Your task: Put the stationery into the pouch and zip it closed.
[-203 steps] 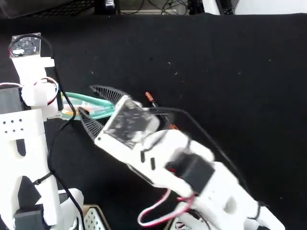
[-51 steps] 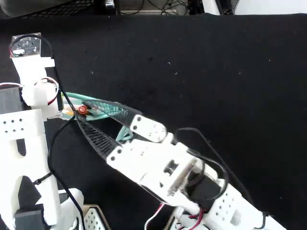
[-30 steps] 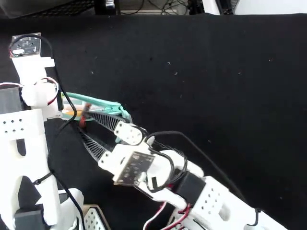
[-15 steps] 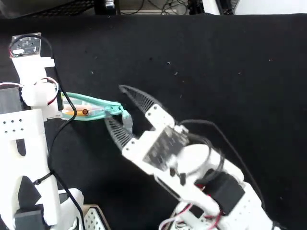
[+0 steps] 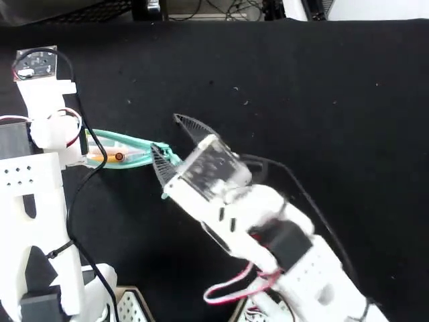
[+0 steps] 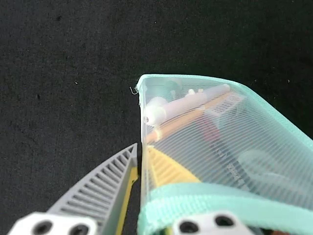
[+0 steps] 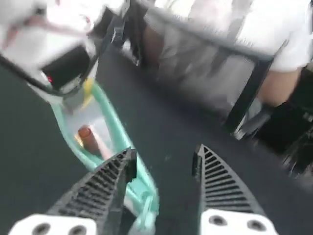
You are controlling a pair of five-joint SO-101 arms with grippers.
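facing the pouch (image 5: 127, 149) end-on
your right gripper (image 5: 165, 134) sits open at its free end, left gripper (image 6: 143, 152) clamps the other.

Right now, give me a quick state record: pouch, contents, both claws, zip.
pouch: teal mesh pouch, one end in the left claw
contents: pens and a pencil inside
left claw: shut on the pouch
right claw: open, at the pouch's free end
zip: mouth looks open, not yet closed
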